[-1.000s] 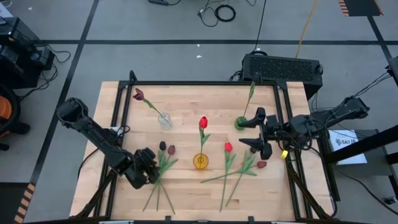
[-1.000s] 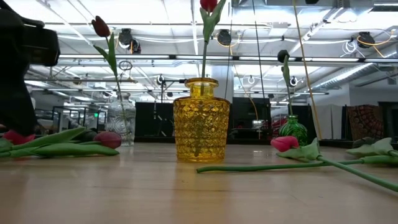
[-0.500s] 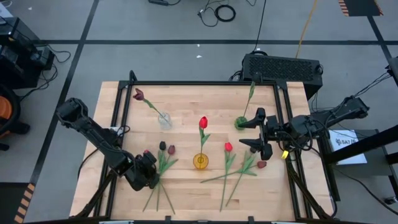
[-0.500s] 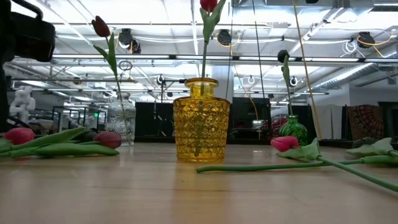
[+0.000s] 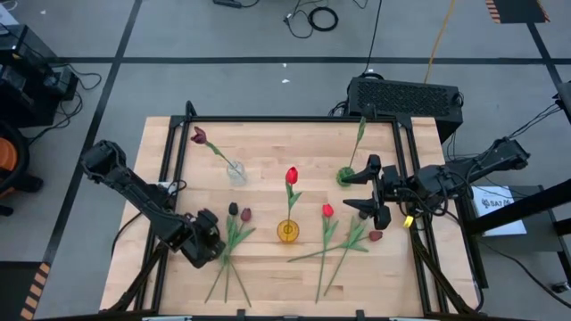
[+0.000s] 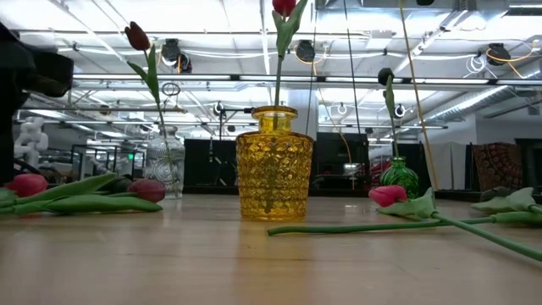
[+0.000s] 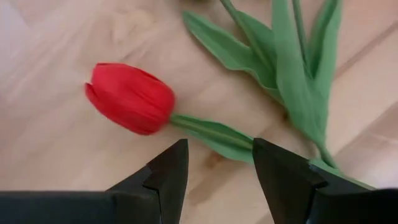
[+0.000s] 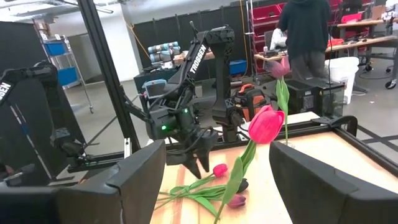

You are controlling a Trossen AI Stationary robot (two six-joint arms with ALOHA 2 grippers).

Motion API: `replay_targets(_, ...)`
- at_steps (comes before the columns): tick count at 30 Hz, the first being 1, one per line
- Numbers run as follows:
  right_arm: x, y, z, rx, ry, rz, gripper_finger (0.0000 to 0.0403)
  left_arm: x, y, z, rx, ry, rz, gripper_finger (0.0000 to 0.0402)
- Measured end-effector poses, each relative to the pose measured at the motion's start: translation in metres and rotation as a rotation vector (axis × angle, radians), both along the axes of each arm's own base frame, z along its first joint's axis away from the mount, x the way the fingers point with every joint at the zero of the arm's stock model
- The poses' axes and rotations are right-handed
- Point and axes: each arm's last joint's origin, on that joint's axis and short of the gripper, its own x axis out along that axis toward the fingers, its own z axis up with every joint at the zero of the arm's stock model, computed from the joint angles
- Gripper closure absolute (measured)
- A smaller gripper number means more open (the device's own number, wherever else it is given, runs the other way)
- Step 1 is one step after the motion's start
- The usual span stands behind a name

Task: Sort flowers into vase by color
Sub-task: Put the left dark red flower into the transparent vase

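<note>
Wooden table (image 5: 268,267) carries loose flowers (image 5: 234,234) around a yellow vase (image 5: 287,231). Left claw (image 7: 217,163) hangs open over a red tulip (image 7: 130,98); right claw (image 5: 368,187) waits open near the green vase (image 5: 345,176).

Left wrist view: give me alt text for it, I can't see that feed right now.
The left gripper hangs open just above the green stem of a bright red tulip lying on the wooden table, the stem passing under the right jaw. More green leaves lie beside it.

A robotics lab: exposed ceiling pipes (image 6: 254,80), cables (image 5: 314,18) on grey floor, storage bins (image 8: 266,14), dark equipment racks (image 8: 37,93).
</note>
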Motion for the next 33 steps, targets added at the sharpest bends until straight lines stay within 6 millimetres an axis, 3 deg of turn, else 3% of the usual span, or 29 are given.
replay_targets(17, 0.000, 0.000, -0.002, 0.005, 0.020, 0.000, 0.0124, 0.021, 0.015, 0.002, 0.069, -0.085, -0.054, 0.0215)
replay_targets(33, 0.000, 0.000, -0.003, 0.000, 0.031, 0.000, 0.0124, 0.041, 0.023, -0.018, 0.136, -0.047, -0.063, 0.0215)
